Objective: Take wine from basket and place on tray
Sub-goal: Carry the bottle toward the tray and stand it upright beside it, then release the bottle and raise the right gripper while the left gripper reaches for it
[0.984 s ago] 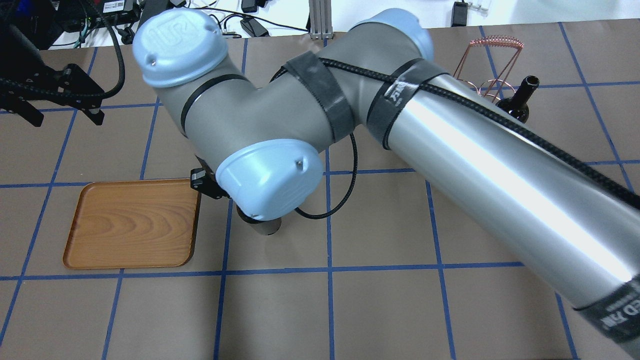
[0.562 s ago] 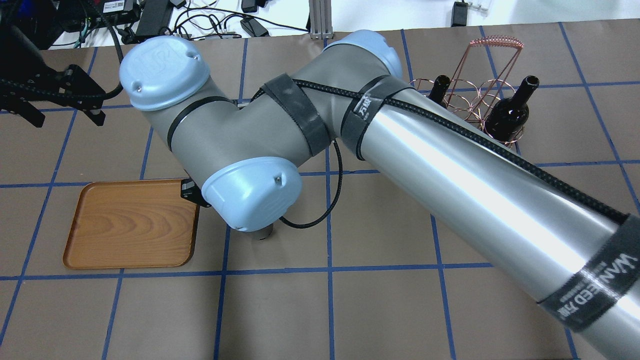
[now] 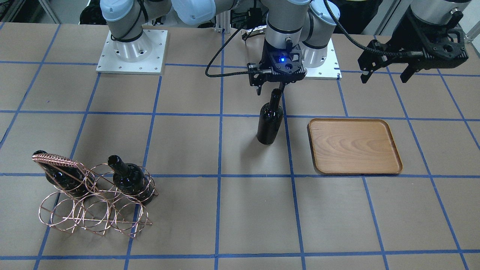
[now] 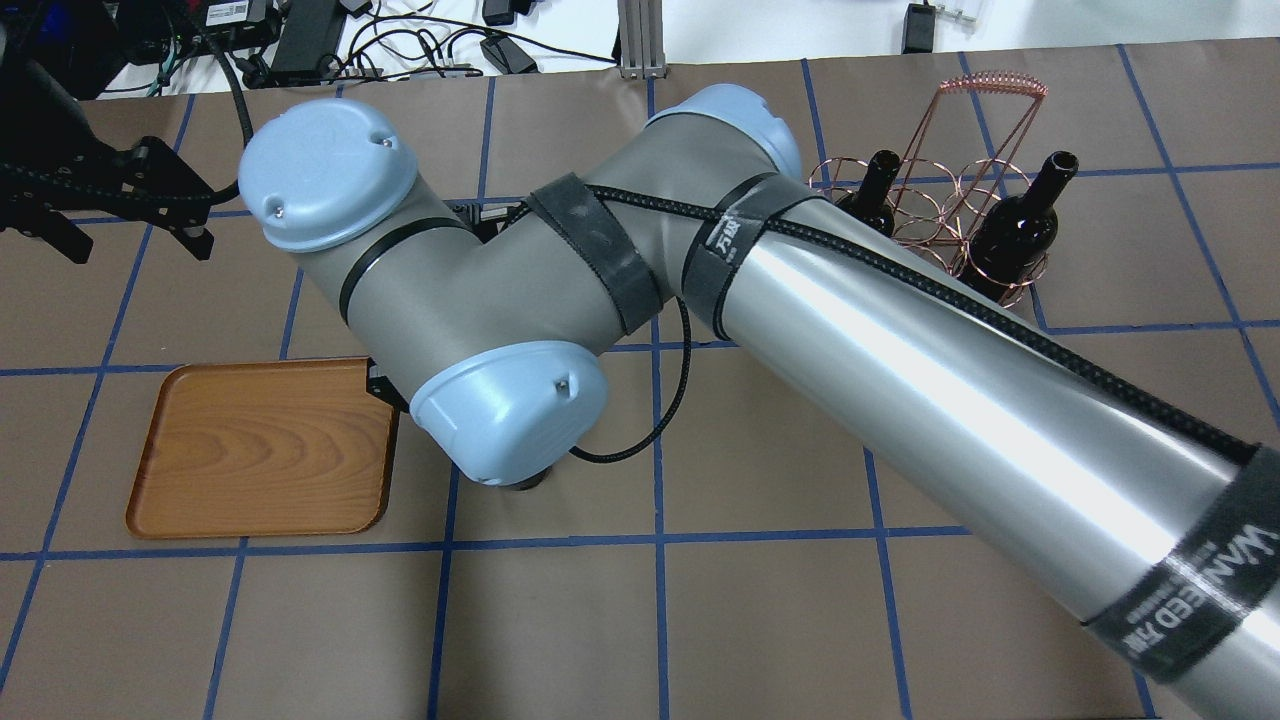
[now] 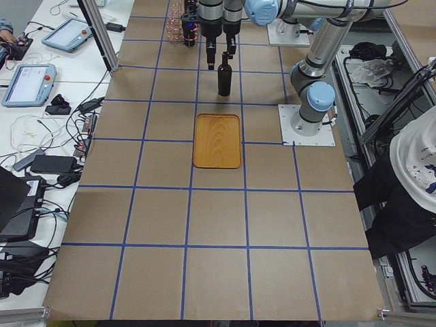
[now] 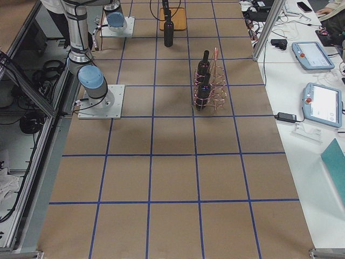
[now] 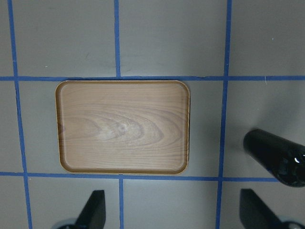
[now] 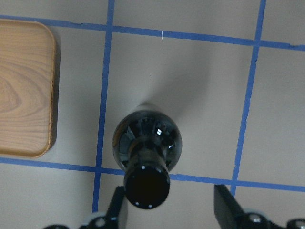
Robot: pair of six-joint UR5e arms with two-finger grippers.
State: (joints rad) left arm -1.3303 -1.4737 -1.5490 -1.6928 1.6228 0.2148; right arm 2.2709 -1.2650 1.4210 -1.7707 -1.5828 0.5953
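Note:
A near-black wine bottle (image 3: 269,125) stands upright on the table just beside the wooden tray (image 3: 354,146), not on it. My right gripper (image 3: 270,90) hangs over its mouth. In the right wrist view the fingers (image 8: 116,210) are spread apart, and the bottle (image 8: 147,143) has its neck close to one of them. My left gripper (image 3: 383,79) is open and empty, high behind the tray. The left wrist view shows the tray (image 7: 123,126) and the bottle (image 7: 276,157). The copper wire basket (image 3: 56,159) holds two more bottles (image 3: 129,178).
In the overhead view my right arm (image 4: 900,350) crosses the table and hides the bottle and the right gripper. The basket (image 4: 990,80) stands at the far right there, the tray (image 4: 260,450) at the near left. Cables and devices lie past the table's far edge.
My right arm has swung towards the tray side, uncovering the basket and its two bottles. Its wrist has shifted a little towards the tray. The left gripper has barely moved.

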